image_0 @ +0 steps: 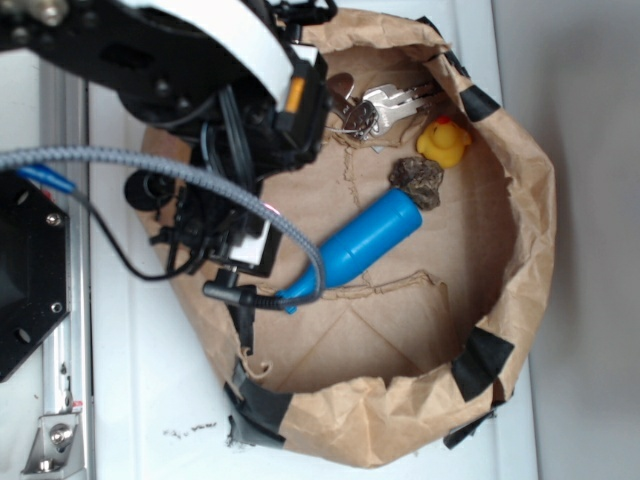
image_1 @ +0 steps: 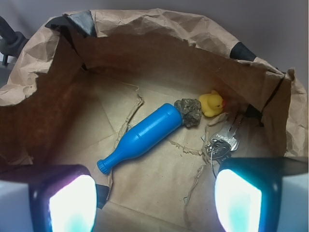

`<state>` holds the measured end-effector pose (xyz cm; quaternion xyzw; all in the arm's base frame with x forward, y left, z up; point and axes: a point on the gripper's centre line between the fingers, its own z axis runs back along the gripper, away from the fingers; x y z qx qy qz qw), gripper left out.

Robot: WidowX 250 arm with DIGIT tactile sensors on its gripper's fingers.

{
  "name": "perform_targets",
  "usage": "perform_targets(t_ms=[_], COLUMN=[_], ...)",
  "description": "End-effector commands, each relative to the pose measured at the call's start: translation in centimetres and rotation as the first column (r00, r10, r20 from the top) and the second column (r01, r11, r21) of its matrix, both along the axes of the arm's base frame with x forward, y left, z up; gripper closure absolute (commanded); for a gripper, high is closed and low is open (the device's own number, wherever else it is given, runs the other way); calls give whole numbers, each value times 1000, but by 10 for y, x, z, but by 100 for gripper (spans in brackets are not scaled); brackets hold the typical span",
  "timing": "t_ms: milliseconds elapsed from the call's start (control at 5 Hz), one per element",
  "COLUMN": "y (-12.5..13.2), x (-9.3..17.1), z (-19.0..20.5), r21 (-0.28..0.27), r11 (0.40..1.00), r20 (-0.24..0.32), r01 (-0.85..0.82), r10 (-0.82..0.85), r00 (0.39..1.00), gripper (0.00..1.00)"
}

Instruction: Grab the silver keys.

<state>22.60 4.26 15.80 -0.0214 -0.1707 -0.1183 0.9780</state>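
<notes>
Gripper [image_1: 154, 193] jaws wide, holding nothing. Keys [image_1: 223, 140] at 1 o'clock, by right finger. Slide right, drop straight down, pinch ring bunch. Miss duck [image_1: 212, 103], rock [image_1: 188, 111].

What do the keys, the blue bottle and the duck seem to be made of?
The keys look like bare metal: silver and shiny, with bright glints. The blue bottle seems to be smooth plastic, one even colour with a soft sheen. The duck looks like rubber or soft plastic, matte yellow; I cannot tell which.
</notes>
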Motion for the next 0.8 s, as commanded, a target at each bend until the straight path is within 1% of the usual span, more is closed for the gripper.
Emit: perform_targets(t_ms=[0, 200, 400, 600], y=[5, 5, 4, 8], x=[3, 3, 23, 32], z=[11, 11, -27, -49], r21=[17, 17, 93, 143], r11=[1000, 1000, 995, 990], r20=[34, 34, 41, 48], r01=[-22, -22, -22, -14], r10=[22, 22, 18, 7], r00=[999, 999, 999, 999], gripper=[0, 0, 0, 0])
